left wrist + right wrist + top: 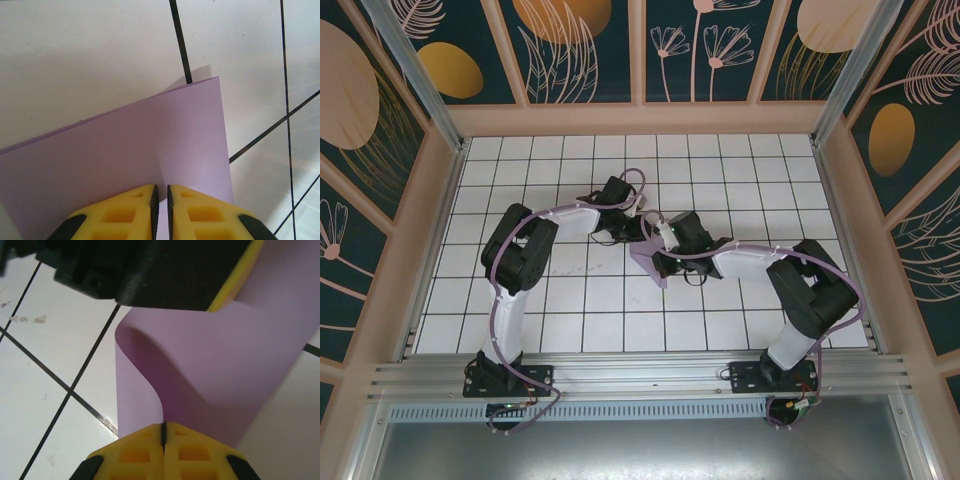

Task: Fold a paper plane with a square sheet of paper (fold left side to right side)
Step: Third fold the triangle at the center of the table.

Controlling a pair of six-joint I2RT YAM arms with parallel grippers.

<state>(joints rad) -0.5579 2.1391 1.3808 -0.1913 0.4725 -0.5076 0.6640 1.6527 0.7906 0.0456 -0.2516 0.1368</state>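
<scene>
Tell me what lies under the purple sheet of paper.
The white tiled table lies under the square sheet of paper. The sheet covers the tiles directly beneath it, so whether anything else is there cannot be seen.

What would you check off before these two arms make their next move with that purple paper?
1. Right gripper gripping the paper: ok, shut on its curled edge.
2. Left gripper gripping the paper: no, slightly open over the sheet.
3. Paper bent over without a hard crease: ok, it forms a soft curl.
4. Paper edges lined up for the fold: cannot tell.
5. Grippers apart from each other: cannot tell, they sit very close together.
</scene>
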